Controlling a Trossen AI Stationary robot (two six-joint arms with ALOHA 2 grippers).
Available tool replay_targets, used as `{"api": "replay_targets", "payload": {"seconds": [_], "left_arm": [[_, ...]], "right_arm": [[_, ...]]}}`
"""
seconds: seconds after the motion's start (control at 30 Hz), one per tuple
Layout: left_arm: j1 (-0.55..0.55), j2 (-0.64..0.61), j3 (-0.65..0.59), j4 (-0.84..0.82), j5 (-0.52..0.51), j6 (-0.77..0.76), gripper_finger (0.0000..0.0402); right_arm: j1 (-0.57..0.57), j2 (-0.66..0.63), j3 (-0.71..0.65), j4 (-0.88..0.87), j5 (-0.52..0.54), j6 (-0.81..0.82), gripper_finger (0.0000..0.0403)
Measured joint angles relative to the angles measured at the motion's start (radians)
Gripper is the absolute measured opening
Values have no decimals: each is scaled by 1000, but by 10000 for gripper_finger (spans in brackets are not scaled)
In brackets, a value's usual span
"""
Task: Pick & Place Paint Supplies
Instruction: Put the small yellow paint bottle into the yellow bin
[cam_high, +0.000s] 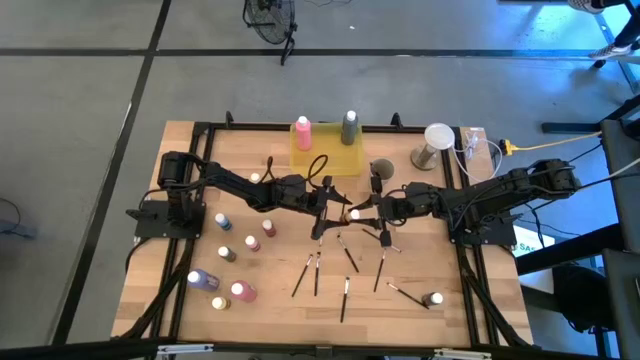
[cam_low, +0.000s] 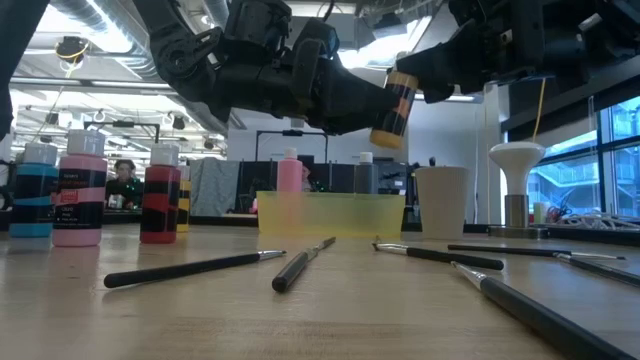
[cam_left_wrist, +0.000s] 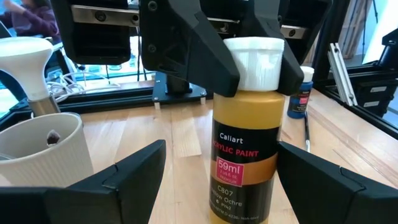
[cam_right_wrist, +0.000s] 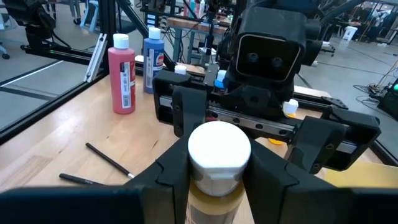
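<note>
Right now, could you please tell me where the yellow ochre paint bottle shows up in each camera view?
High view: the ochre bottle at table centre, its white cap and some of its body showing, between both arms.
Low view: upper centre-right, held tilted in the air.
Left wrist view: centre, right pincer shut on its cap, between the left pincer's open fingers.
Right wrist view: bottom centre, cap towards the camera.
Shared landmark: the grey-beige cup, seen in high, low and left wrist views.

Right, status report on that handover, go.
Right gripper shut on ochre paint bottle by its cap, held above table. Left gripper open around bottle body. Bottle between them.
</note>
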Motion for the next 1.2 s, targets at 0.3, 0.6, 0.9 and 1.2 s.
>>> {"api": "replay_targets", "payload": {"seconds": [0.3, 0.6, 0.9, 1.2], "left_arm": [[-5, 0, 0, 0, 0, 0, 294], [-5, 0, 0, 31, 0, 1, 294], [-5, 0, 0, 65, 0, 1, 294], [-5, 0, 0, 60, 1, 1, 254]], "right_arm": [[-2, 0, 0, 11, 1, -1, 118], [-2, 0, 0, 43, 4, -15, 118], [-2, 0, 0, 43, 19, -14, 118], [-2, 0, 0, 43, 19, -14, 118]]}}
